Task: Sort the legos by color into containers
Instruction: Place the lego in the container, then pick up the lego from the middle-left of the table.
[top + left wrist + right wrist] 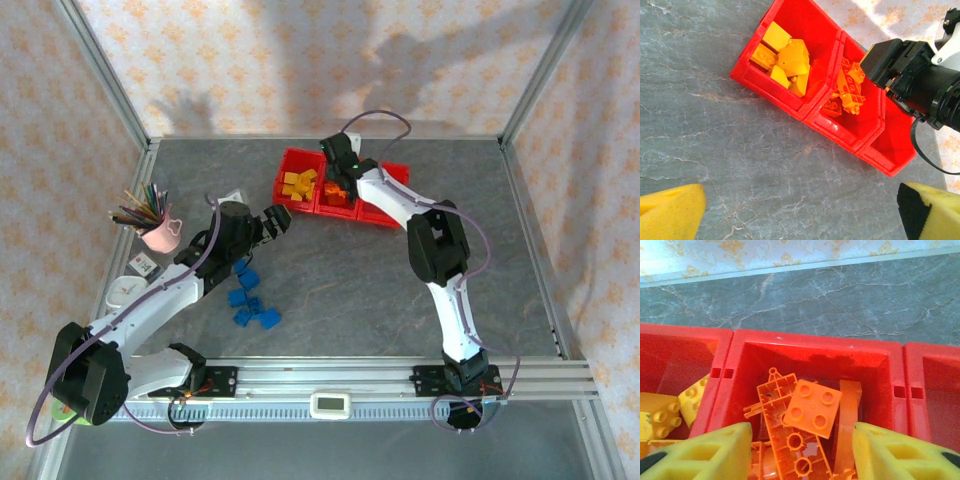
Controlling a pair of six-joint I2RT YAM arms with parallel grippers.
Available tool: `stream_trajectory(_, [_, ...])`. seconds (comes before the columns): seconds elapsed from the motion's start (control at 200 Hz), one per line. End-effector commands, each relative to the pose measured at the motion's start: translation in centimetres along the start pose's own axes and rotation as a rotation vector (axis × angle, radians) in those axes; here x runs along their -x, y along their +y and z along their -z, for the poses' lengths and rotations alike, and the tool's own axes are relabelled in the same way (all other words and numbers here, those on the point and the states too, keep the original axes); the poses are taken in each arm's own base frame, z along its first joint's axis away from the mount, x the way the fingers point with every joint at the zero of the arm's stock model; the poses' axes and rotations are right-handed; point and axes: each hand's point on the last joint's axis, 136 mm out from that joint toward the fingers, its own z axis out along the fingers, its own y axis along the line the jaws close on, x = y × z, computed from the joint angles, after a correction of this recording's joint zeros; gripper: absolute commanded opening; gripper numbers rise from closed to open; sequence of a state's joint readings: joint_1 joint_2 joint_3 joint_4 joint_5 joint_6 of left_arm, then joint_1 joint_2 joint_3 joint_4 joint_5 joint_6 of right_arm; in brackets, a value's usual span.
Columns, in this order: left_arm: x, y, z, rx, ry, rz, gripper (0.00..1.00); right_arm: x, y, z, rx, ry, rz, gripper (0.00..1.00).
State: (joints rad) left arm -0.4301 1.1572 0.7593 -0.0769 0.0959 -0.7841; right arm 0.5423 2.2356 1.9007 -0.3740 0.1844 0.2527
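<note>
Three red containers [397, 172] sit by the worktop's [400, 290] far edge: yellow legos [298, 183] in the left, orange legos [812, 410] in the middle, beneath my right gripper [800, 435], fingers apart. Blue legos [250, 300] lie loose nearer the left edge; my left gripper [801, 195] is spread wide, empty.

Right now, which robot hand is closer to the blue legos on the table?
Left. The left gripper hangs just past the blue legos; the right gripper is farther away, over the middle container.

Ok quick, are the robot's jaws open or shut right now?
Left gripper: jaws open, empty.
Right gripper: jaws open, empty, over the orange bricks.
</note>
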Motion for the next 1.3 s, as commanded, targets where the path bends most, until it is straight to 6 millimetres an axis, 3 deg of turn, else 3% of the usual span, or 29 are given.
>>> stream_trajectory(0.0, [1.7,-1.5,0.6,-0.05,-0.045,-0.002,0.99,1.2,1.2,2.7,0.07,-0.007,0.021,0.56])
stream_trajectory(0.11, [2.0,-1.1,1.2,-0.048,-0.057,0.002,0.99,0.7,2.2,5.2,0.132,-0.013,0.036,0.59])
stream_trajectory(0.23, [1.9,-0.2,2.1,-0.033,-0.063,0.008,0.99,-1.5,3.7,8.2,0.204,-0.005,0.082,0.62])
stream_trajectory(0.475, [1.5,2.8,4.8,0.044,-0.089,0.012,0.99,-8.9,6.3,13.3,0.326,0.056,0.176,0.7])
stream_trajectory(0.691, [1.3,5.3,7.5,0.116,-0.134,0.027,0.99,-14.5,10.3,17.0,0.484,0.115,0.219,0.75])
stream_trajectory(1.016, [1.1,7.5,10.3,0.185,-0.174,0.072,0.99,-21.0,16.8,18.2,0.569,0.175,0.376,0.81])
stream_trajectory(1.296, [1.8,8.8,12.7,0.224,-0.248,0.125,0.99,-22.9,21.6,16.2,0.592,0.2,0.408,0.86])
